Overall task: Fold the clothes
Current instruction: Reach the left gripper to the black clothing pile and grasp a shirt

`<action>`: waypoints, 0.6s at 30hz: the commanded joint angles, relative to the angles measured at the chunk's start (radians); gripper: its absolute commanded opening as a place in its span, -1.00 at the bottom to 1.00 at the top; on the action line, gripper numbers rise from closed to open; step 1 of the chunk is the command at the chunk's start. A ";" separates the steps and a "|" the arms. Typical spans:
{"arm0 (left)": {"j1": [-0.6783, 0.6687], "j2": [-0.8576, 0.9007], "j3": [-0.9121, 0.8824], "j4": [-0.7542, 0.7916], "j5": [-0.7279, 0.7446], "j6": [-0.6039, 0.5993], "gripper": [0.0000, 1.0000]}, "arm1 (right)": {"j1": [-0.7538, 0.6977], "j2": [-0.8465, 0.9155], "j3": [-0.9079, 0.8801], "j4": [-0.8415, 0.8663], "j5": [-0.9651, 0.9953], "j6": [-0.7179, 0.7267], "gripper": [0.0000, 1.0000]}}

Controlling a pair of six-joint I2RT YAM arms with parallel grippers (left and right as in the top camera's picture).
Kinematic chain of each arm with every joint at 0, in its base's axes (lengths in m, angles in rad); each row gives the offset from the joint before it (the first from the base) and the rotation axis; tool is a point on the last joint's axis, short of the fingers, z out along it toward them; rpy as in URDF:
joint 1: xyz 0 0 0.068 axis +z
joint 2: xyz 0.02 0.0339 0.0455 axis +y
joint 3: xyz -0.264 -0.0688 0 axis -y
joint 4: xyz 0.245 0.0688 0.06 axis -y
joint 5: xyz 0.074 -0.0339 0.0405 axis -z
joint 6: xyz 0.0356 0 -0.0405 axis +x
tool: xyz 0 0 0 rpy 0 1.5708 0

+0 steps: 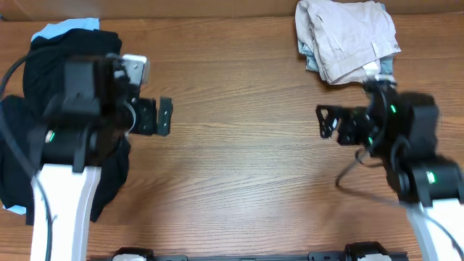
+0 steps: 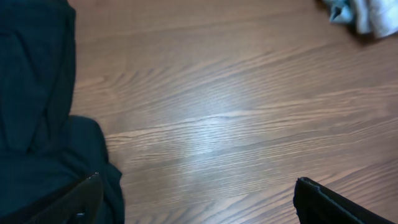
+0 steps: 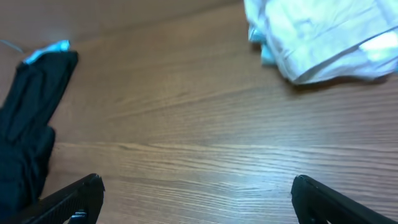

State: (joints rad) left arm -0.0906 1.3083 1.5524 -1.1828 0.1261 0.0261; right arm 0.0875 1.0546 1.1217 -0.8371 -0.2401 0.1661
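A heap of black clothes (image 1: 43, 65) lies at the table's left side, partly under my left arm, with light blue fabric (image 1: 61, 29) showing at its top. It shows in the left wrist view (image 2: 37, 124) and the right wrist view (image 3: 28, 130). A folded beige garment (image 1: 348, 40) lies at the back right on a light blue one; it also shows in the right wrist view (image 3: 323, 37). My left gripper (image 1: 165, 116) is open and empty beside the black heap. My right gripper (image 1: 322, 121) is open and empty, below the beige pile.
The wooden table (image 1: 239, 167) spans the view between the two arms. A thin cable (image 1: 348, 170) hangs from the right arm. The arm bases stand at the front edge.
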 commanded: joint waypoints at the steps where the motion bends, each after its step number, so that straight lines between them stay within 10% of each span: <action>1: 0.007 0.092 0.021 0.005 -0.041 0.072 1.00 | 0.003 0.098 0.032 0.001 -0.114 -0.014 1.00; 18: 0.310 0.410 -0.008 -0.039 -0.245 -0.124 0.88 | 0.003 0.362 0.031 0.006 -0.300 -0.014 1.00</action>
State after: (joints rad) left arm 0.1936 1.6691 1.5524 -1.2366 -0.0887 -0.0700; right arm 0.0875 1.4185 1.1305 -0.8371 -0.5205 0.1604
